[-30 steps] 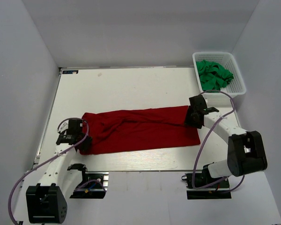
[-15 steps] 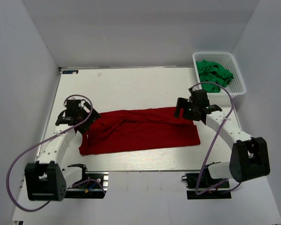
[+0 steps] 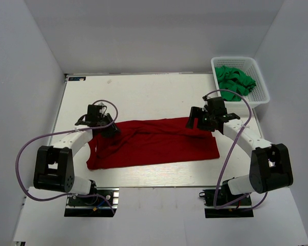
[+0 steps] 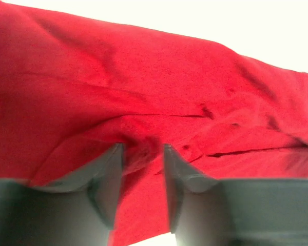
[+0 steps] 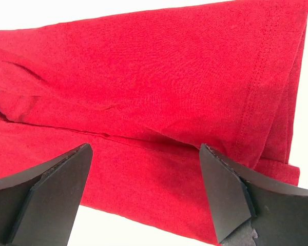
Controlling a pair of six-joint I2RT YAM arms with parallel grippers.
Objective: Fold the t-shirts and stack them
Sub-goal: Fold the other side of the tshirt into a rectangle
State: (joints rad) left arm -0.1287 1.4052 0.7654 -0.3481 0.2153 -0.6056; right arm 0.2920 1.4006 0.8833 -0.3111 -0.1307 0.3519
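Shirt: deep red soft cloth t-shirt (image 3: 159, 143) lies flat on the white tabletop (image 3: 143, 92), in the near half, between the two arms.
Long axis: runs left to right across the table, the right end set slightly farther back than the left.
Shape: a long band, doubled over lengthwise, with a crease line along the length showing in both wrist views (image 4: 143, 77) (image 5: 169, 77).
Ends: the right end is a straight edge. A stitched hem band shows in the right wrist view. The left end is rumpled and uneven.
Left gripper (image 3: 107, 127): at the far left corner of the shirt. In its wrist view (image 4: 142, 148) the two dark fingers (image 4: 105, 174) stand close together with a ridge of red cloth pinched between them.
Right gripper (image 3: 196, 120): over the far right part of the shirt. Its fingers (image 5: 56, 189) are spread wide above the cloth (image 5: 145, 147), holding nothing.
Other shirts: bright green crumpled cloth t-shirts (image 3: 235, 82) heaped in the white plastic lattice basket (image 3: 235, 58) at the far right corner, well apart from the red one.
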